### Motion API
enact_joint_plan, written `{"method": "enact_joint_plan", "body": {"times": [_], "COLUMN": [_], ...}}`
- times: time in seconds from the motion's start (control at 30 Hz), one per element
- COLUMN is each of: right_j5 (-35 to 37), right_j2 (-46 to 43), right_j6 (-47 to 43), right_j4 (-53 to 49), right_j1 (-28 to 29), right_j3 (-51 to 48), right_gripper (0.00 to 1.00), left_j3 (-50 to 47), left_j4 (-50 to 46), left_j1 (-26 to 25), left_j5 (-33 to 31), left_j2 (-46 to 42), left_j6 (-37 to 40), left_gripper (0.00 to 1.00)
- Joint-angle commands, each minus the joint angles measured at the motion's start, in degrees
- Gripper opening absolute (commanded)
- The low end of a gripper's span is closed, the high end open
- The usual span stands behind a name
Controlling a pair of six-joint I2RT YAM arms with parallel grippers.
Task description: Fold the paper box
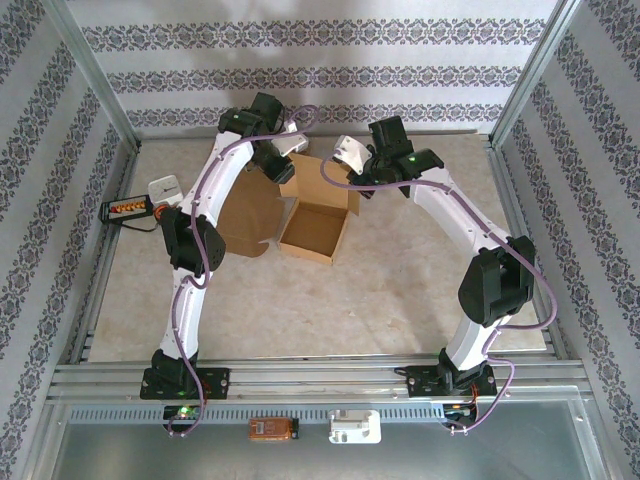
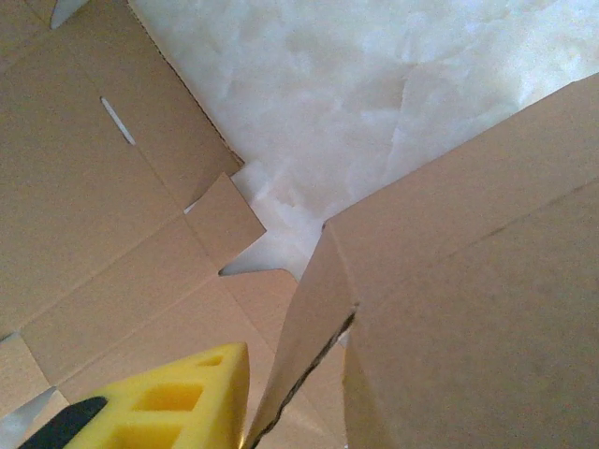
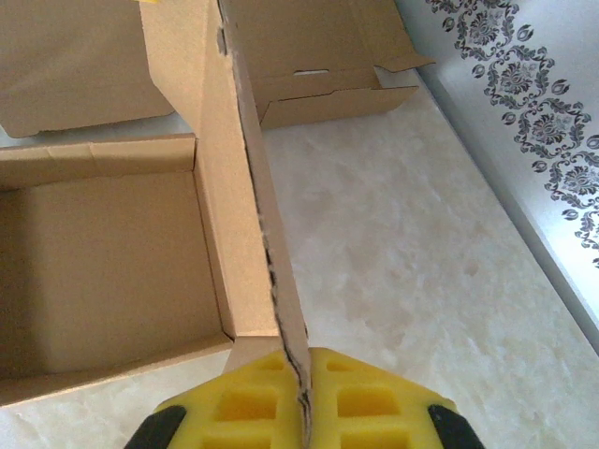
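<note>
Starting at the near edge, a small orange device and a white block sit on the metal rail between the two arm bases. Past them the marbled table runs up to the paper box, which stands open-topped near the middle, a little left of centre, its brown tray formed with low walls. From its far right side a tall flap rises upright. The right gripper has that flap pinched by its edge: seen from the right wrist, both yellow fingers press flat against the cardboard, one on each face. Just beside the box on its left, a flat cardboard sheet lies on the table with its slots and tabs unfolded; whether it is joined to the box I cannot tell. The left gripper hangs over the box's far left corner. From the left wrist one yellow finger shows just beside the raw edge of an upright cardboard wall; from this alone, how wide this claw stands, and whether it holds anything, cannot be told. Further left, near the side wall, a black handset with orange buttons lies on the table. Patterned wallpaper closes the far end
</note>
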Motion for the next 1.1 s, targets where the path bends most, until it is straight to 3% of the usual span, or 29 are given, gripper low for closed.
{"method": "enact_joint_plan", "body": {"times": [0.0, 0.1, 0.2, 0.27, 0.4, 0.6, 1.07], "right_j5": [-1.2, -0.9, 0.2, 2.9, 8.2, 16.3, 10.6], "right_j2": [-0.2, -0.4, -0.5, -0.8, -0.4, 2.1, 7.9], "right_j6": [0.2, 0.8, 1.7, 3.2, 11.4, 17.0, 21.1], "right_j4": [0.6, 0.9, 0.6, 0.2, -2.5, -9.6, -12.8], "right_j1": [0.4, 0.5, 1.4, 2.6, 3.3, 2.9, 3.4], "right_j3": [1.2, 1.3, 1.5, 1.5, 2.8, 5.3, 9.7], "right_gripper": [0.02, 0.03, 0.18, 0.28, 0.35, 0.39, 0.4], "left_j3": [1.4, 1.4, 1.4, 1.4, 1.3, 1.4, 1.4], "left_j4": [-1.0, -1.0, -0.8, -0.2, 0.9, 1.5, 2.0], "left_j1": [0.5, 0.4, 0.5, 0.4, 0.2, -0.1, -0.8], "left_j5": [1.7, 1.9, 1.9, 1.7, 0.7, -0.2, -0.8], "left_j2": [0.0, 0.0, -0.2, -0.3, -0.6, -0.5, -0.6], "left_j6": [0.6, 0.9, 0.5, 0.0, 0.0, -0.3, -1.4], "left_gripper": [0.26, 0.15, 0.04, 0.0, 0.0, 0.0, 0.0]}}
